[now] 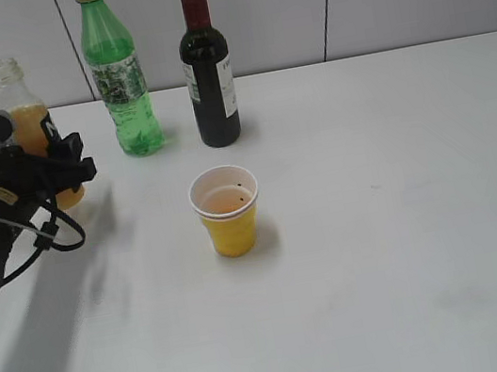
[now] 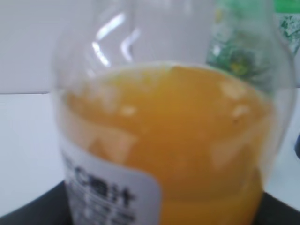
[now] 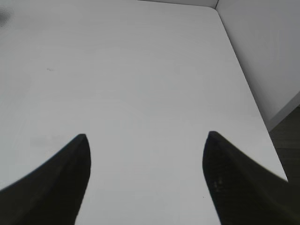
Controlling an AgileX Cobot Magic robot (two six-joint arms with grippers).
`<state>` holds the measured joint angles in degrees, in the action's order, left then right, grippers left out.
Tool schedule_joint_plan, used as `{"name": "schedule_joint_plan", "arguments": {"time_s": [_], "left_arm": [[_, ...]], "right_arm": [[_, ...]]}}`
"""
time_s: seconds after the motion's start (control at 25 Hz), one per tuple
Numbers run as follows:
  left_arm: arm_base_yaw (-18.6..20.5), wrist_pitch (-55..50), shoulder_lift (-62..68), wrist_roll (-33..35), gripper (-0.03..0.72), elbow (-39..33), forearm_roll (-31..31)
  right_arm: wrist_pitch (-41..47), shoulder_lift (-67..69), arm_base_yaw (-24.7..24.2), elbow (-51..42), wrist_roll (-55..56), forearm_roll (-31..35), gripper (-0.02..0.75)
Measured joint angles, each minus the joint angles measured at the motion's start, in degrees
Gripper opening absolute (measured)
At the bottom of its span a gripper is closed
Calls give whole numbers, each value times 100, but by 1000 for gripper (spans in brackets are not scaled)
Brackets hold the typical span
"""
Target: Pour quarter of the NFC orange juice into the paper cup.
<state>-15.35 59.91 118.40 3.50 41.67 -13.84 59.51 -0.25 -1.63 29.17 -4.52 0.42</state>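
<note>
On the near side, the right pincer [image 3: 146, 140] hangs over bare white bench [image 3: 140, 70], its two dark fingers spread wide with nothing between them. Mid-bench stands the yellow paper cup [image 1: 227, 211], upright, with a little orange liquid inside. Farther left, the left pincer [image 1: 63, 171] is closed around the NFC orange juice [image 1: 26, 123], which stands upright and capless. At the far edge stand a green bottle [image 1: 118, 74] and a dark wine bottle [image 1: 206, 64], side by side.
</note>
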Motion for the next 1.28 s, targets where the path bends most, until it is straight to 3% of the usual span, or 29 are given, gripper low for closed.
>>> {"name": "schedule_joint_plan", "arguments": {"time_s": [0.24, 0.68, 0.88, 1.28], "left_arm": [[0, 214, 491, 0, 444, 476, 2], [0, 287, 789, 0, 447, 510, -28], [0, 487, 789, 0, 620, 496, -3], [0, 880, 544, 0, 644, -553, -28]], "right_arm": [[0, 0, 0, 0, 0, 0, 591], [0, 0, 0, 0, 0, 0, 591], [0, 0, 0, 0, 0, 0, 591], [0, 0, 0, 0, 0, 0, 591]]}}
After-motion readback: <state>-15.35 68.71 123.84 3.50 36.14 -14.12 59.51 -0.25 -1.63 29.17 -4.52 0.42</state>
